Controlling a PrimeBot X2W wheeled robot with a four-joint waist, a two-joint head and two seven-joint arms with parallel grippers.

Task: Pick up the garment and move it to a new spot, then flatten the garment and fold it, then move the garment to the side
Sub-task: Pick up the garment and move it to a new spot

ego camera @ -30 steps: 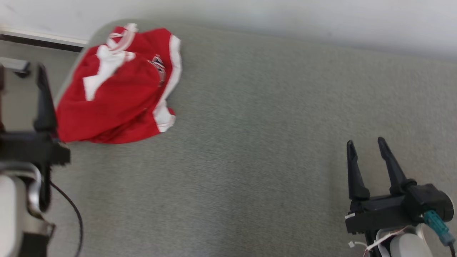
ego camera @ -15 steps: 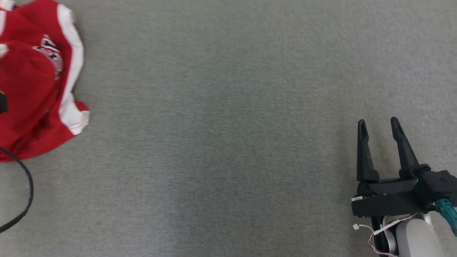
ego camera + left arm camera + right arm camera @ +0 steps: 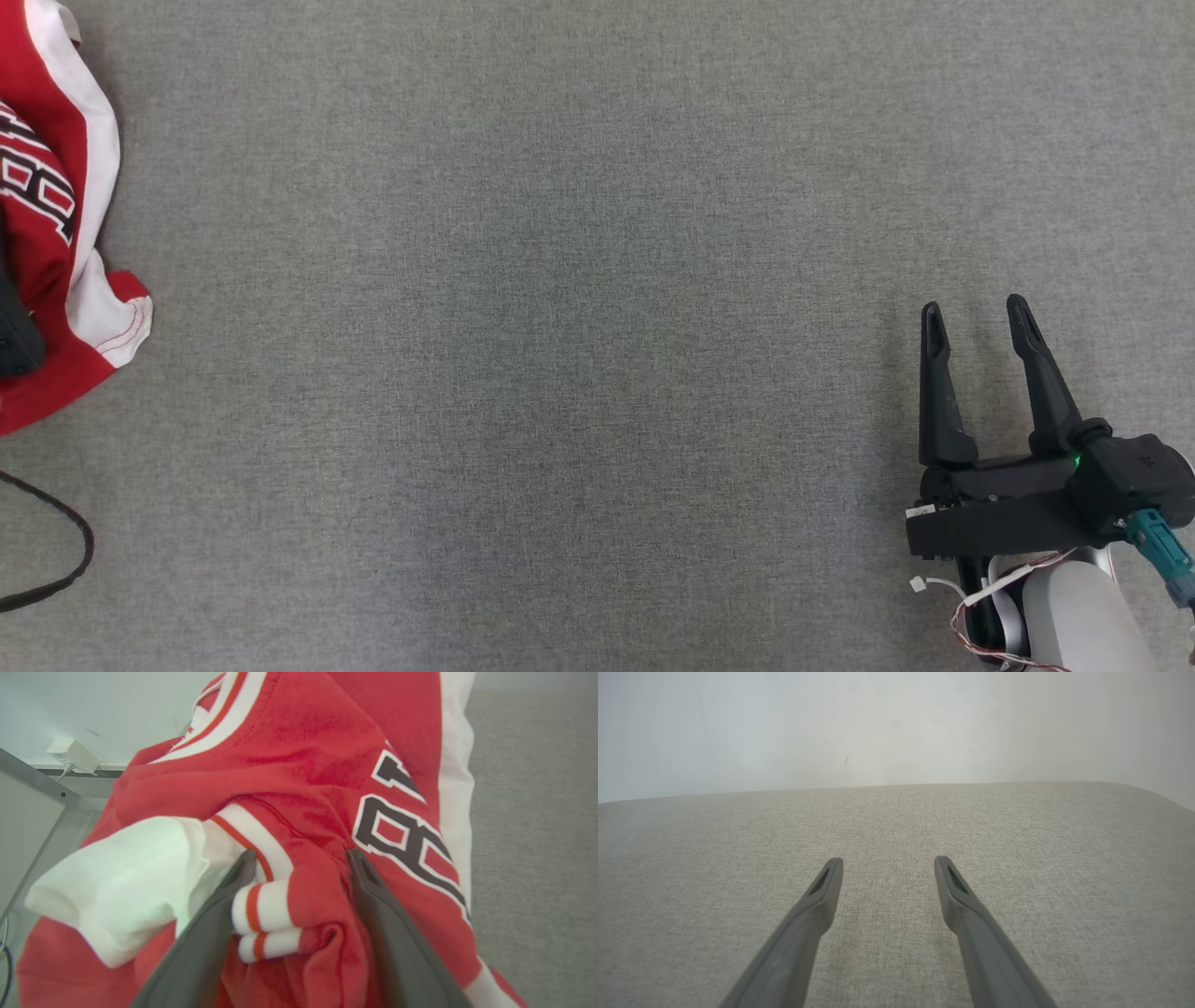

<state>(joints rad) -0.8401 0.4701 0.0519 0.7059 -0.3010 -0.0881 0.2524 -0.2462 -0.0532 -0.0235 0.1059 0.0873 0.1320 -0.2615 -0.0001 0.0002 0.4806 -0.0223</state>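
Left gripper (image 3: pixel 301 854) is digging into the red garment (image 3: pixel 317 765) at the grey pad's (image 3: pixel 597 373) left edge, fingers (image 3: pixel 210 938) spread around a cuff (image 3: pixel 266 914), not pinching yet. Right gripper (image 3: pixel 974 305) is idling, spread too. Lifting, flattening, folding: all remaining.

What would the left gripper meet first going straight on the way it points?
The crumpled red and white fabric jersey: its striped cuff fold lies between the fingers of the open left gripper, probably touching.

Head view looks straight down on the bench (image 3: pixel 597 373); both it and the close-in left wrist view catch the garment (image 3: pixel 42 112) (image 3: pixel 303 765) at the left edge; right wrist view faces the wall (image 3: pixel 878 718)
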